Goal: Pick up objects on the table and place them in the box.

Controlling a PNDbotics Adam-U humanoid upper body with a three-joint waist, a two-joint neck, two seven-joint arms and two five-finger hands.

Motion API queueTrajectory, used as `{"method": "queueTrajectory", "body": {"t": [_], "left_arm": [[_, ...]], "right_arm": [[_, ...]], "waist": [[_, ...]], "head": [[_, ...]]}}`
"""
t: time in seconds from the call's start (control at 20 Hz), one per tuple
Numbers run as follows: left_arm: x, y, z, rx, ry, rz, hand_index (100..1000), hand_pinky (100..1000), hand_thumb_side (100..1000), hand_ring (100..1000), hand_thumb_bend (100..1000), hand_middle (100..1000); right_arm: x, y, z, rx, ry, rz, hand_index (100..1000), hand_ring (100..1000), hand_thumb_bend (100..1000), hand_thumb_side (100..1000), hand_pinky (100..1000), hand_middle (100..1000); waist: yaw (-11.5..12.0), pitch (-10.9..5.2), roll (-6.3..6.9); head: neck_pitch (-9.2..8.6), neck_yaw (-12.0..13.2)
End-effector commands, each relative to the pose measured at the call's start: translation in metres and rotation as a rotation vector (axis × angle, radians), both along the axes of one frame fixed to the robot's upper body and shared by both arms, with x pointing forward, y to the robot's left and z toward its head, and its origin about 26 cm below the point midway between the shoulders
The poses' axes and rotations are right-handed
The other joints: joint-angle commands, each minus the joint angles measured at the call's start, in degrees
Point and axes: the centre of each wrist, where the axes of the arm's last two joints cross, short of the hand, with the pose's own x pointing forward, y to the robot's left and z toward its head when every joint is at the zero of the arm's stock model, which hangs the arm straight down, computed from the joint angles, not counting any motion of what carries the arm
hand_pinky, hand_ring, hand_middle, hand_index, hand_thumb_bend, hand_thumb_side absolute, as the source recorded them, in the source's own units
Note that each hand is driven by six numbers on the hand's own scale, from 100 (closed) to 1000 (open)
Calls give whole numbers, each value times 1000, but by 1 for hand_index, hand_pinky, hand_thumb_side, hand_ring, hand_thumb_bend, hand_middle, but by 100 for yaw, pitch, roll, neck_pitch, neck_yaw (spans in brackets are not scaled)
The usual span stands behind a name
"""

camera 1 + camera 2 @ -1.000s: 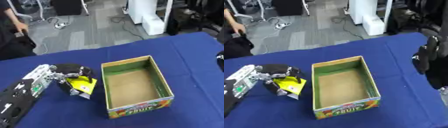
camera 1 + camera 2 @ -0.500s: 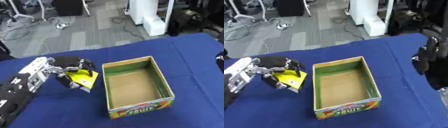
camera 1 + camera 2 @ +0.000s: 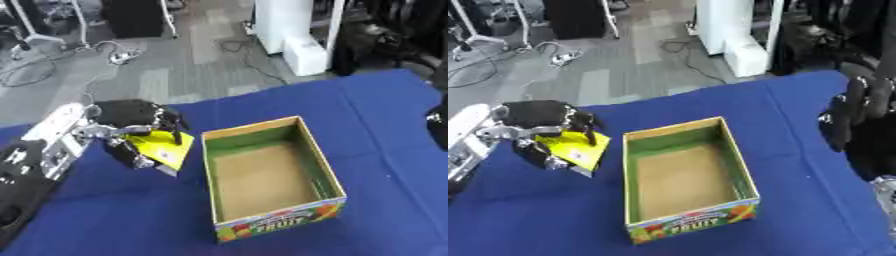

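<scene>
Left hand [image 3: 131, 120] lifted, half hiding yellow packet [image 3: 162, 146].

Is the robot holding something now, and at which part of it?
The left hand holds a flat yellow packet by its upper edge, fingers curled over it, left of the open cardboard box. The right hand holds nothing.

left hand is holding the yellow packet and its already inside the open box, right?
Not quite: the left hand does hold the yellow packet, but the packet is outside the open box, just beside its left wall, as the left eye view shows. The box holds nothing yet.
</scene>
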Motion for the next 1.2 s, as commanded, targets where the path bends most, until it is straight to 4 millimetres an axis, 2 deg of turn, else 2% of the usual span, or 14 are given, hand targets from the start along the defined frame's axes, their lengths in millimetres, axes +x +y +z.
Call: {"method": "queueTrajectory", "body": {"t": [0.05,0.25,0.6,1.2], "left_arm": [[1,-6,25,65,-56,-75,660,447,100,711,100,815],[3,-19,29,47,-78,-99,656,438,100,708,100,813],[10,-45,25,12,-91,-138,654,428,100,703,100,813],[22,-98,-8,-39,-44,-219,651,389,100,684,100,817]], "right_arm": [[-1,-2,8,-18,-19,-2,501,312,100,1000,151,392],[0,-1,9,-13,-19,3,501,312,100,1000,151,392],[2,1,13,-7,-20,25,500,312,100,1000,151,392],[5,7,18,0,-21,71,500,312,100,1000,151,390]], "waist": [[-3,-67,-26],[-37,-72,-30],[-112,-68,-34],[-232,-65,-46]], "head": [[-112,-65],[-166,-46],[-250,8],[-426,229]]}}
